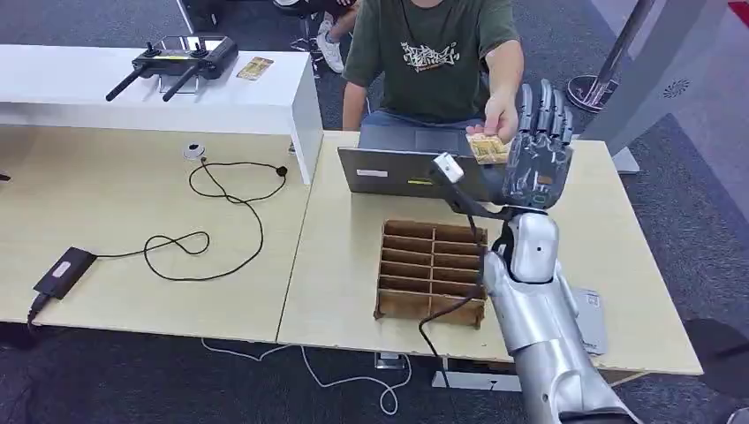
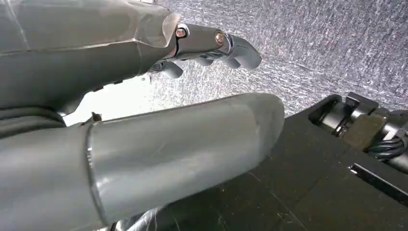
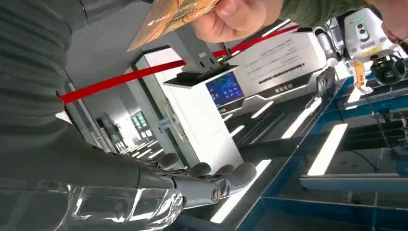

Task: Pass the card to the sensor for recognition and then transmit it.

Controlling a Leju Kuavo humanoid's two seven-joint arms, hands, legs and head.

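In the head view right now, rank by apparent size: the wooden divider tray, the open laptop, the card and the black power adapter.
1. Wooden divider tray.
2. Laptop, close behind; the right hand hides one corner.
3. Power adapter.
4. Card, partly covered by the person's hand, so these last two are uncertain.

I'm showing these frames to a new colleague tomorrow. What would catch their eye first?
First, the raised right hand, fingers spread upward, beside a yellowish card that a person's hand holds out over the open laptop. Next, the wooden divider tray in front of the laptop, and the black cable looping across the left table.
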